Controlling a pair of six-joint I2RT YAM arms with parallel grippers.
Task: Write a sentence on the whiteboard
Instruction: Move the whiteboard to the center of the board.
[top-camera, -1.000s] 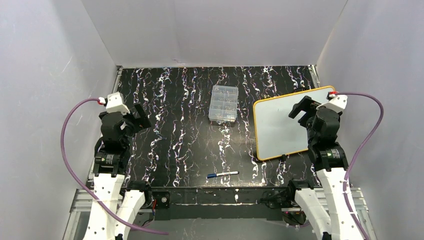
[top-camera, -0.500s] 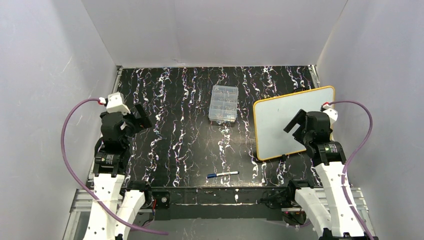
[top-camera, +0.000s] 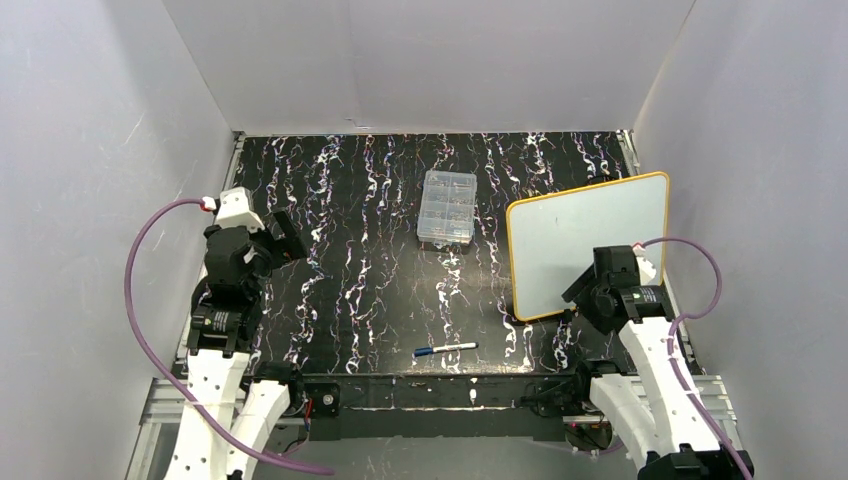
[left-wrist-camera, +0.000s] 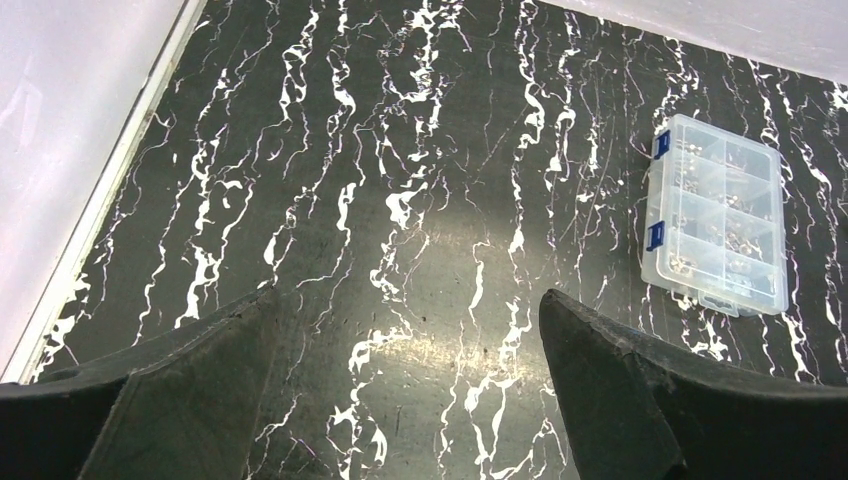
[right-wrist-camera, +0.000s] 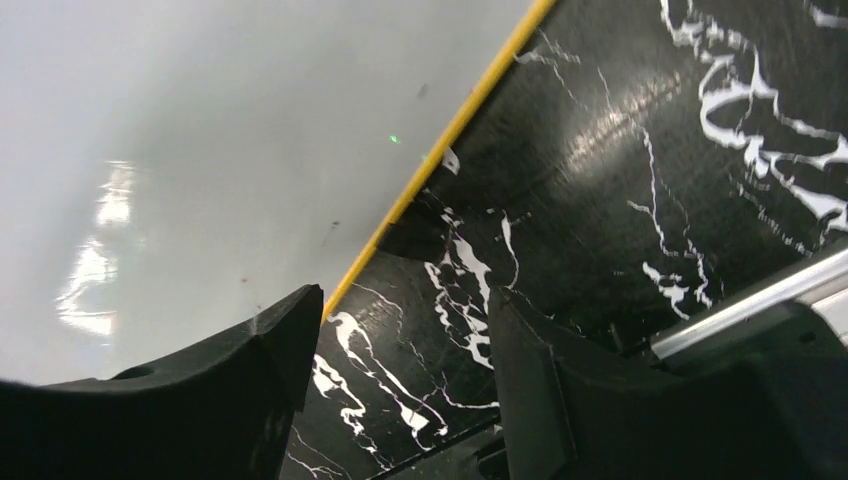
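Spread wide and holding nothing, right gripper (right-wrist-camera: 400, 320) low over the near edge of the whiteboard (top-camera: 585, 235), yellow frame running just under the gap. Ahead of it only blank white surface, no sentence yet. Off to its left and closer to the arm bases, marker (top-camera: 446, 349) flat on the worktop (top-camera: 360, 260), long axis crosswise, blue cap leftward; probably the nearer reach for this arm. Far left, likewise wide and empty, left gripper (left-wrist-camera: 410, 310). Compartment box (top-camera: 447, 207) well apart, clear of the path.
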